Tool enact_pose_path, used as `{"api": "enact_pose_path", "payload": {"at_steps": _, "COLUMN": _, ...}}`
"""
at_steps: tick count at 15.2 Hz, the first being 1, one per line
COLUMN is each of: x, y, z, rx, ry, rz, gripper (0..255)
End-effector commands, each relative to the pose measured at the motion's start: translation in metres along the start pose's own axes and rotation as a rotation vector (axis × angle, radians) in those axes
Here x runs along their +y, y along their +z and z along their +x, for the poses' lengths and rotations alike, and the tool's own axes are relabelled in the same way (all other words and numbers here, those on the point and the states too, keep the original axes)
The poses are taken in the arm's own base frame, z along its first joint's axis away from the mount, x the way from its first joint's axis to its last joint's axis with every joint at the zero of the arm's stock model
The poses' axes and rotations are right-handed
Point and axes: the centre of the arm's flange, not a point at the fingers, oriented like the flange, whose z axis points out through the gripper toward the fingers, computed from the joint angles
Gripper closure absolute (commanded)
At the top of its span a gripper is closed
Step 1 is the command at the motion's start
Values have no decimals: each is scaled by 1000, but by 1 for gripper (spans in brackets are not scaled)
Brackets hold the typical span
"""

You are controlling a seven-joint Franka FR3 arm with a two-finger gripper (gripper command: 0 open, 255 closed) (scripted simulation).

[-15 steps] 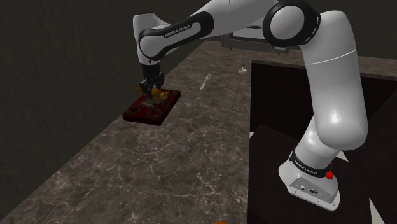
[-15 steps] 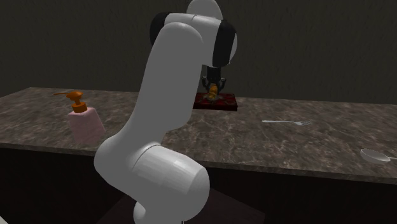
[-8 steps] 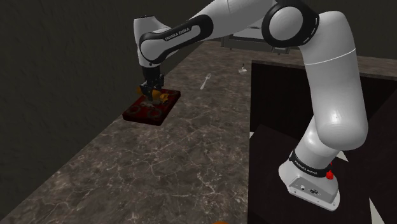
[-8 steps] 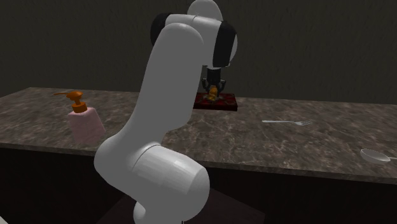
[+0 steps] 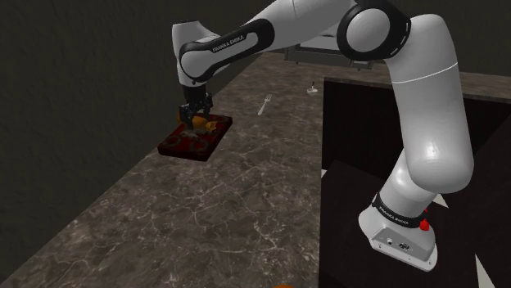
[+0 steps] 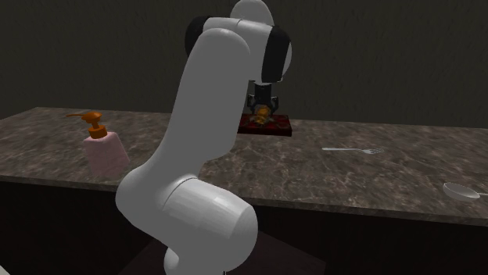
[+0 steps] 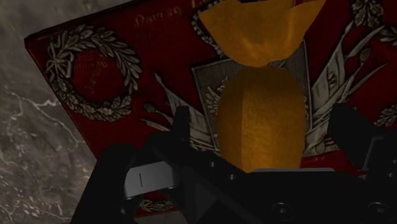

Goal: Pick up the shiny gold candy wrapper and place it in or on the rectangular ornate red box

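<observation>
The gold candy wrapper (image 7: 257,121) lay on the red box (image 7: 95,83), its twisted end toward the box's illegible lettering. The gripper (image 7: 264,130) straddled it, fingers apart and not touching. The arm (image 5: 223,42) read "FRANKA EMIKA".

The worktop (image 5: 246,204) looks like dark polished stone with pale veins, the candy wrapper (image 7: 261,121) is gold-orange with a fine grain and soft sheen, the red box (image 7: 95,83) is matt with silver-grey ornament, and the arm (image 5: 426,123) is glossy white.

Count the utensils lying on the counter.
2. A fork lies to the second exterior view's right of the red box; a spoon lies nearer that view's right edge. The arm may hide others.
</observation>
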Motion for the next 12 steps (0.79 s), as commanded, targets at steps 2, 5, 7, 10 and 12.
{"api": "enact_pose_path", "payload": {"at_steps": 2, "x": 0, "y": -26, "z": 0, "rx": 0, "ry": 0, "rz": 0, "gripper": 0}}
{"api": "enact_pose_path", "payload": {"at_steps": 5, "x": 0, "y": -50, "z": 0, "rx": 0, "ry": 0, "rz": 0, "gripper": 0}}
{"api": "enact_pose_path", "payload": {"at_steps": 7, "x": 0, "y": -50, "z": 0, "rx": 0, "ry": 0, "rz": 0, "gripper": 0}}
{"api": "enact_pose_path", "payload": {"at_steps": 10, "x": 0, "y": -50, "z": 0, "rx": 0, "ry": 0, "rz": 0, "gripper": 0}}
{"api": "enact_pose_path", "payload": {"at_steps": 12, "x": 0, "y": -50, "z": 0, "rx": 0, "ry": 0, "rz": 0, "gripper": 0}}
